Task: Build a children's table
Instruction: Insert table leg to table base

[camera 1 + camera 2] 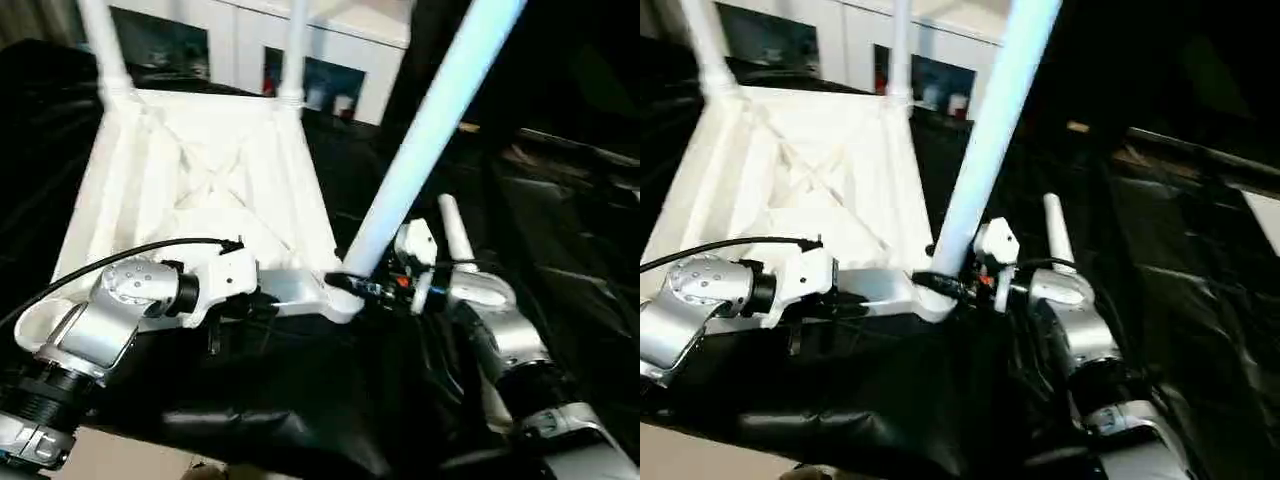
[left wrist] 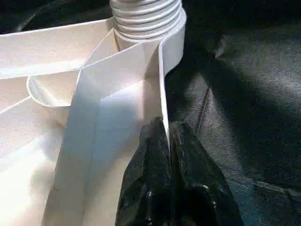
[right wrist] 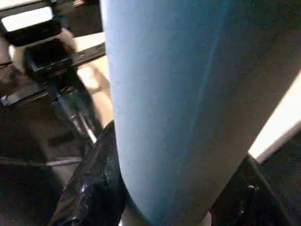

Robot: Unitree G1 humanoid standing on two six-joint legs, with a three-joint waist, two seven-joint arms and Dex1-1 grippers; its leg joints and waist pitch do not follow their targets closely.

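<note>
Your right gripper (image 1: 362,283) is clasping the third leg (image 1: 430,130) just above its base, seating it in the near corner socket (image 1: 340,298) at about five o'clock on the upturned tabletop (image 1: 190,190). Your left gripper (image 2: 168,141) is pinching the tabletop's rim, steadying it. Both forearms are reaching inward, nearly level. Next, you're probably needing a firm twist to screw the leaning leg upright; two legs are standing at twelve o'clock.

We count one tabletop (image 1: 190,190), upside down. Four legs: two upright in the far sockets (image 1: 100,45) (image 1: 294,50), one leaning at the near corner (image 1: 430,130), one loose beside the right arm (image 1: 455,232). Two grippers (image 2: 168,141) (image 1: 352,284).
</note>
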